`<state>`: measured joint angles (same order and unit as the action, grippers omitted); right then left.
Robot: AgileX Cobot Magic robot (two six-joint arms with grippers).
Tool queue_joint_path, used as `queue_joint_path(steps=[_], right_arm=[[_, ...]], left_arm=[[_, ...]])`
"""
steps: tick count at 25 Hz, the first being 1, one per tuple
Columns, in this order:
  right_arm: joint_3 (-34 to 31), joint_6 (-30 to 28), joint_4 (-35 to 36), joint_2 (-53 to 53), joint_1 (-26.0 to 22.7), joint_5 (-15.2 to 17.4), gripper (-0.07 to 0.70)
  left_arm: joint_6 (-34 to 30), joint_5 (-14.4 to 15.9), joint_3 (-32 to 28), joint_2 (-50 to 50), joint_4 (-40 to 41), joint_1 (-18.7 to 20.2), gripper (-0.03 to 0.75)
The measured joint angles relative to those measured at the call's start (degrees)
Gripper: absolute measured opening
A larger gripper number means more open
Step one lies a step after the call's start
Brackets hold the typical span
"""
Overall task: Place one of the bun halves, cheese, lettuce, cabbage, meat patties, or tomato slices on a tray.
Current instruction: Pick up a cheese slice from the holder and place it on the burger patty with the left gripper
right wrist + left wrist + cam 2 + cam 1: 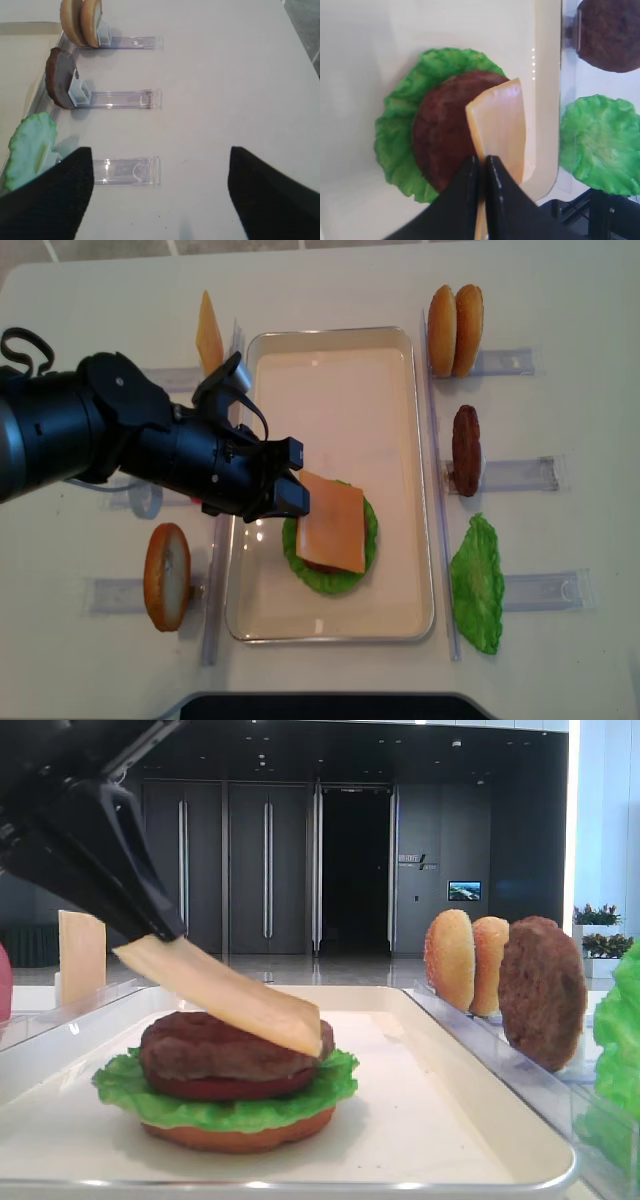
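Observation:
On the cream tray [330,370] [450,1120] [545,100] stands a stack: orange-brown bottom bun [240,1135], lettuce [230,1105] [395,130] [325,575], a tomato slice [220,1087] and a meat patty [220,1050] [440,145]. My left gripper [295,490] [482,160] [160,932] is shut on one edge of a cheese slice [332,525] [500,125] [230,992]. The slice slopes down over the patty, and its low end reaches the patty's top. My right gripper [160,200] hangs open over bare table, holding nothing.
Clear racks right of the tray hold two bun halves [455,330] [82,20], a patty [466,448] [60,82] and a lettuce leaf [478,585] [27,147]. On the left are a second cheese slice [208,330] and a bun half [167,575].

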<state>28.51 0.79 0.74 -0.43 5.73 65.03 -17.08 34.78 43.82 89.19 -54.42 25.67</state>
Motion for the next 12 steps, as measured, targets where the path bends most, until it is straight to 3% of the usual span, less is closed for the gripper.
queue_joint_path(steps=[4, 8, 12], right_arm=[[0.00, 0.00, 0.00, 0.00, 0.00, 0.00, 0.555], [0.00, 0.00, 0.00, 0.00, 0.00, 0.00, 0.555], [0.00, 0.00, 0.00, 0.00, 0.00, 0.00, 0.555]], left_arm=[[6.52, 0.00, 0.00, 0.00, 6.30, 0.00, 0.015], [8.31, 0.00, 0.00, 0.00, 8.24, 0.00, 0.027], [8.54, 0.00, 0.00, 0.00, 8.56, 0.00, 0.177]])
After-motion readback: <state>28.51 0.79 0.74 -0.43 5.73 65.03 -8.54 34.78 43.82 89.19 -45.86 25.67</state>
